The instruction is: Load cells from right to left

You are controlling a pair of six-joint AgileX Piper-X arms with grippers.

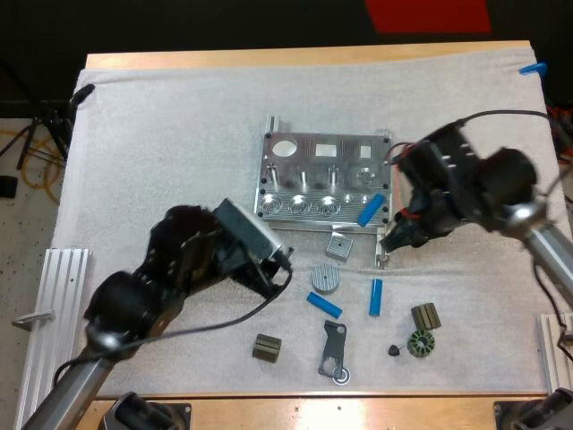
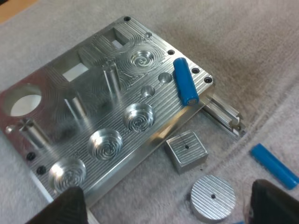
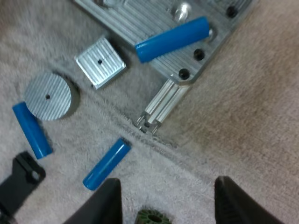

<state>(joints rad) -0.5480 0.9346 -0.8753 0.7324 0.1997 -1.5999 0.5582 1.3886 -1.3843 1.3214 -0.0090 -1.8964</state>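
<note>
The left gripper (image 2: 168, 196), its two black fingers (image 2: 70, 205) standing wide apart and holding nothing, hovers over the near edge of a machined aluminium fixture plate (image 2: 117, 107). The right gripper (image 3: 170, 196) is likewise spread wide with nothing between its fingers, above the white mat (image 3: 252, 116) just off the plate's right near corner. One bright blue cylindrical cell (image 2: 186, 80) lies flat and slanted across that corner, on the ribbed surface, not down in a pocket. Three round pockets (image 2: 139, 116) along the near row show bare spiral-milled floors. Just beside the plate sit a small square aluminium block (image 2: 186, 150) and a round ribbed aluminium disc (image 2: 213, 197). The right wrist view takes in a loose blue cell (image 3: 106, 163) on the mat and a second loose blue cell (image 3: 32, 129) beside the disc. The high view adds a dark flat bracket (image 1: 333, 349), an olive-green block (image 1: 267, 348) and a small gear-like ring (image 1: 419, 344) nearer the table's front edge.
</note>
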